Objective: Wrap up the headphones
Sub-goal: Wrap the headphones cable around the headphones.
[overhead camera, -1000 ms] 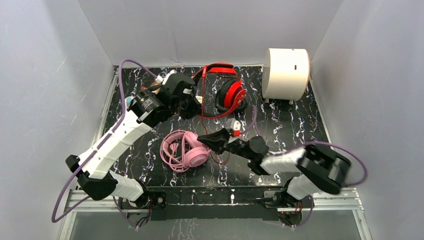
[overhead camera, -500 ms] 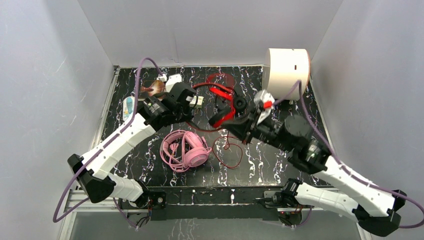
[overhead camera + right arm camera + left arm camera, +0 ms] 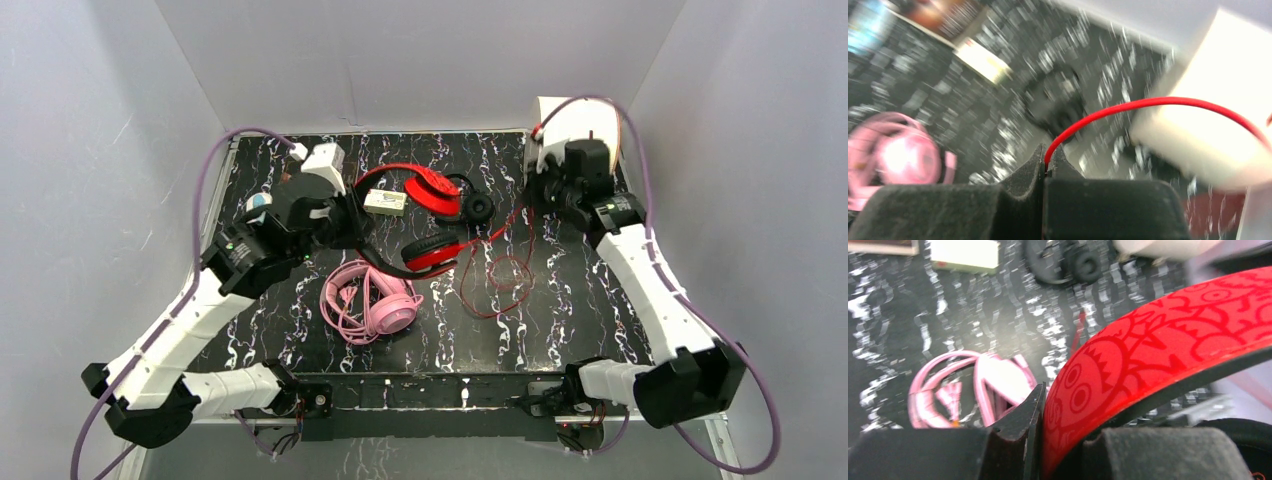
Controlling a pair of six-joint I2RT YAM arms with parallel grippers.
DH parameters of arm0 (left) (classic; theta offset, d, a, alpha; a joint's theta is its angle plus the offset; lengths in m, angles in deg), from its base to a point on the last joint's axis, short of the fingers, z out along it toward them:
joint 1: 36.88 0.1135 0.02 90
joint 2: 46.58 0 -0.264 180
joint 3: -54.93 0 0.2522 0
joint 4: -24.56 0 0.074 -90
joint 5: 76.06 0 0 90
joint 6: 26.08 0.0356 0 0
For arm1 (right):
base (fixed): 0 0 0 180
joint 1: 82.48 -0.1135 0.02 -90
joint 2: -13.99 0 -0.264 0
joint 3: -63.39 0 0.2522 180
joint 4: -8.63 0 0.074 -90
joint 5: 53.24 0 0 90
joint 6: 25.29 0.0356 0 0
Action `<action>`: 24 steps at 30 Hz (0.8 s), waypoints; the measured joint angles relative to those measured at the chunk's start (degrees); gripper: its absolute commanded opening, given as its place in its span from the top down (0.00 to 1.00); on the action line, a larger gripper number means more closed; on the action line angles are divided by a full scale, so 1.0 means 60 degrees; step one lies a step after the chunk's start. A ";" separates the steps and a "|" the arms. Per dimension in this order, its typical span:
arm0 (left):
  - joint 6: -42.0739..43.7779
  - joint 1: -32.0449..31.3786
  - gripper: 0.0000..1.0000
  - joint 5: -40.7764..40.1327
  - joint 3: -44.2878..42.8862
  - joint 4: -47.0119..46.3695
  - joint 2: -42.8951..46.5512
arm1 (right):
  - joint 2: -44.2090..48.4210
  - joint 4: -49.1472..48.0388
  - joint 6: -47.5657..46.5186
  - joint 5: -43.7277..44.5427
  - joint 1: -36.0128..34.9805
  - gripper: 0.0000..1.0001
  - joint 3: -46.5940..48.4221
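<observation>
Right claw [image 3: 1044, 162], cable [image 3: 1148, 100] — now back-right, edgeward

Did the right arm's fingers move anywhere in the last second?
Yes. The right arm's fingers went from beside the pink headphones to the far right, next to the white drum.
</observation>
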State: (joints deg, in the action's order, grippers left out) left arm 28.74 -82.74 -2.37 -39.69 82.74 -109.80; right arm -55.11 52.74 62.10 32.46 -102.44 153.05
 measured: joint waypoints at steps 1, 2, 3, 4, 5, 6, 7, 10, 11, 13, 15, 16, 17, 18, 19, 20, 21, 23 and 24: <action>-0.0135 0.0004 1.00 0.0251 -0.0266 -0.0131 0.0055 | -0.0095 0.0026 -0.0015 -0.0506 0.0452 1.00 -0.0670; -0.0306 0.0007 1.00 0.0514 -0.0554 -0.0255 0.0044 | -0.0164 0.0036 -0.0025 -0.0907 0.0612 1.00 -0.1151; -0.0499 0.0011 1.00 0.0783 -0.0805 -0.0390 -0.0018 | -0.0248 -0.0025 0.0004 -0.1545 0.0652 1.00 -0.1800; -0.0688 0.0011 1.00 0.1067 -0.1024 -0.0525 -0.0109 | -0.0273 -0.0051 0.0040 -0.1942 0.0619 1.00 -0.2153; -0.0874 0.0011 1.00 0.1373 -0.1184 -0.0699 -0.0211 | -0.0273 -0.0204 0.0153 -0.2495 0.0568 1.00 -0.2561; -0.1027 0.0011 1.00 0.1661 -0.1271 -0.0838 -0.0310 | -0.0240 -0.0474 0.0284 -0.3082 0.0521 1.00 -0.2914; -0.1209 0.0015 1.00 0.2004 -0.1381 -0.0958 -0.0455 | -0.0197 -0.0834 0.0455 -0.3657 0.0481 1.00 -0.3217; -0.1621 0.0069 1.00 0.2900 -0.1818 -0.1042 -0.1038 | -0.0066 -0.1840 0.0936 -0.5023 0.0448 1.00 -0.3625; -0.1749 0.0084 1.00 0.3184 -0.1960 -0.1042 -0.1257 | -0.0007 -0.2167 0.1060 -0.5278 0.0452 1.00 -0.3621; -0.2014 0.0146 1.00 0.3730 -0.2014 -0.1086 -0.1494 | 0.0197 -0.2663 0.1224 -0.5493 0.0492 1.00 -0.3588; -0.2430 0.0219 1.00 0.4408 -0.1694 -0.1344 -0.1512 | 0.0321 -0.3053 0.1472 -0.5577 0.0663 1.00 -0.3395; -0.2707 0.0255 1.00 0.4779 -0.1308 -0.1687 -0.1410 | 0.0302 -0.3209 0.1596 -0.5570 0.0758 1.00 -0.3268; -0.3031 0.0280 1.00 0.5173 -0.0772 -0.2167 -0.1224 | 0.0197 -0.3377 0.1734 -0.5559 0.0871 1.00 -0.3056; -0.3355 0.0310 1.00 0.5537 -0.0262 -0.2597 -0.1045 | 0.0011 -0.3515 0.1905 -0.5523 0.0958 1.00 -0.2805; -0.3734 0.0335 1.00 0.5963 0.0313 -0.3027 -0.0867 | -0.0259 -0.3665 0.2047 -0.5464 0.1020 1.00 -0.2492; -0.4080 0.0353 1.00 0.6371 0.0798 -0.3373 -0.0758 | -0.0608 -0.3810 0.2200 -0.5362 0.1067 1.00 -0.2135; -0.4342 0.0364 1.00 0.6706 0.1133 -0.3621 -0.0721 | -0.0987 -0.3931 0.2331 -0.5238 0.1082 1.00 -0.1807; -0.4707 0.0364 1.00 0.7169 0.1457 -0.3836 -0.0754 | -0.1770 -0.4127 0.2546 -0.5027 0.1086 1.00 -0.1268; -0.4830 0.0364 1.00 0.7293 0.1526 -0.3909 -0.0754 | -0.2080 -0.4164 0.2634 -0.4969 0.1078 1.00 -0.1100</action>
State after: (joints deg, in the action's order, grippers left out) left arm -0.24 -80.56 41.38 -30.53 59.29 -114.33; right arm -67.60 27.76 77.90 2.65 -95.97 146.44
